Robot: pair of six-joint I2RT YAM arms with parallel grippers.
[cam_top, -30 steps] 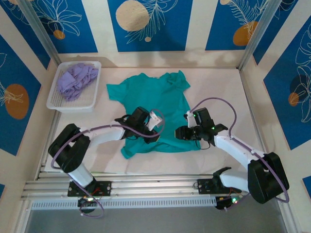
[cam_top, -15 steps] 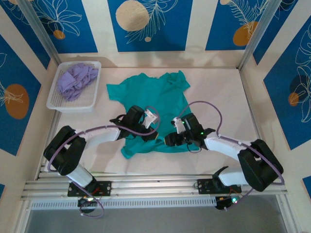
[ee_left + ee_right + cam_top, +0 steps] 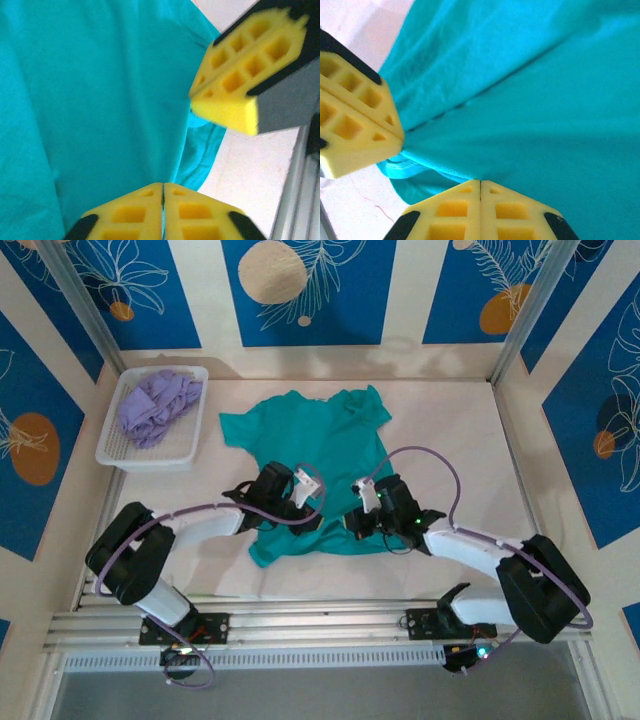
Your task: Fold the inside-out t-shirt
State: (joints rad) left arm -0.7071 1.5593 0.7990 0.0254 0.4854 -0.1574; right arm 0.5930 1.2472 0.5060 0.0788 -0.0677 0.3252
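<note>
Limp, light teal-green cotton t-shirt [image 3: 320, 435] likely sags unsupported; left gripper [image 3: 162, 192] and right gripper [image 3: 480, 189] jaws clamp its near hem.

You are looking at the inside-out t-shirt [image 3: 320, 435] showing as soft, matt teal knit cloth, creasing finely. The yellow foam pads [image 3: 235, 75] on your left hand [image 3: 177, 145] and right hand [image 3: 440, 165] are looking matt and cellular. The surface [image 3: 450, 430] is reading pale and matt, and the basket [image 3: 148, 456] is showing white plastic mesh.
</note>
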